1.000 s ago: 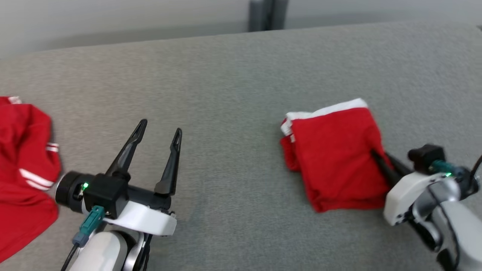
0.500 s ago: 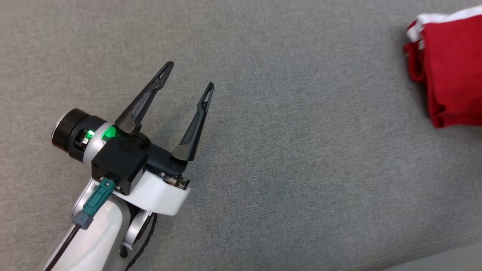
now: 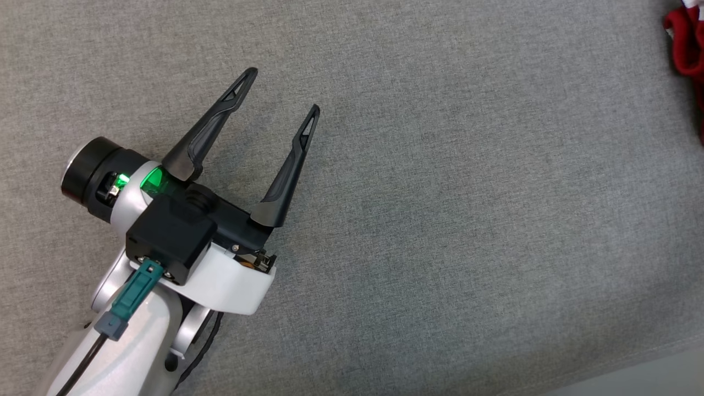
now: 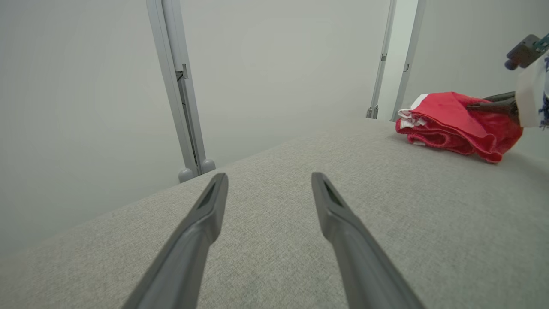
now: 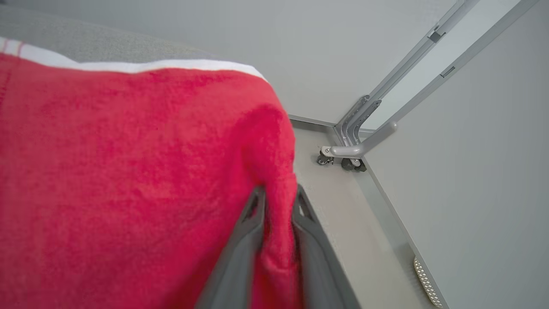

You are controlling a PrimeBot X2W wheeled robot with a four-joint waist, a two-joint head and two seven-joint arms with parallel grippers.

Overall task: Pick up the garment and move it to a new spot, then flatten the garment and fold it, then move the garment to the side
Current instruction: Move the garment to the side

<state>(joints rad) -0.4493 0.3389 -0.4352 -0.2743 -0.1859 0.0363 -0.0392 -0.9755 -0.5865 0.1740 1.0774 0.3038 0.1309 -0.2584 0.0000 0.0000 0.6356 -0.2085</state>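
- We log the left gripper (image 3: 282, 90) with its two dark fingers spread wide and nothing between them. It is poised over the grey fabric surface (image 3: 467, 220).
- The garment (image 4: 450, 122) is red with a white trim (image 5: 171, 65) and folded into a compact bundle. It lies on the same surface, well apart from the left gripper, ahead of it and to its right.
- In the head view we see only a red edge of the garment, far to the right of the left gripper.
- The right gripper (image 5: 279, 192) is at the garment's side farthest from the left gripper. Its fingers stand close together on either side of a raised fold of red cloth, both touching it. We record them opening to let the garment go.
- Straight ahead of the left gripper, past the surface's far edge, stands a grey metal post (image 4: 180, 86).
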